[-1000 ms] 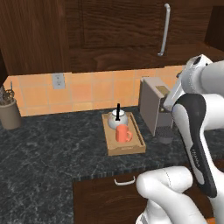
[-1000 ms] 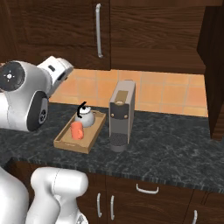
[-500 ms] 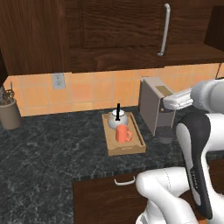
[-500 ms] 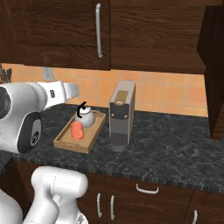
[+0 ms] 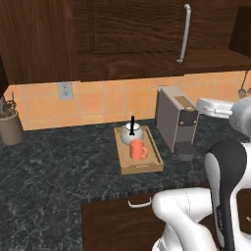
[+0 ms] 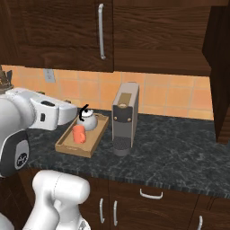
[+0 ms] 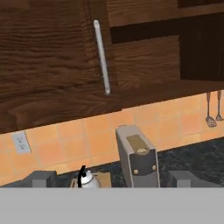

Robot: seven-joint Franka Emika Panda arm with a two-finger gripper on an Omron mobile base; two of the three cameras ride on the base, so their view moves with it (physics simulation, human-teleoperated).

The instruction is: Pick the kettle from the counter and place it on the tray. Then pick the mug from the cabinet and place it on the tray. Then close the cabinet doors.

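The light wooden tray [image 5: 149, 165] [image 6: 67, 144] lies on the dark speckled counter [image 5: 59, 166]. On it stand the silver-white kettle [image 5: 131, 134] [image 6: 87, 121] [image 7: 88, 180] and, in front of it, the orange-red mug [image 5: 138, 149] [image 6: 79, 133]. My gripper [image 7: 111, 179] is open, its tips wide apart with nothing between them, and faces the cabinet door [image 7: 48, 48] with its long silver handle [image 7: 101, 57] [image 5: 184, 34] [image 6: 101, 31]. My hand [image 6: 56, 114] hovers well above kettle height, in front of the counter. A dark gap [image 7: 201, 48] shows to the right of that door.
A boxy grey coffee machine [image 5: 176, 122] [image 6: 125, 117] [image 7: 138, 159] stands right of the tray. A beige utensil pot [image 5: 11, 128] sits at the far left. A dark wood panel [image 6: 220, 72] juts out at the right. A drawer front [image 5: 139, 203] lies below the counter.
The arm has drawn back and down from the cabinet, with the hand still well above the counter. Kettle, mug and tray have not moved.
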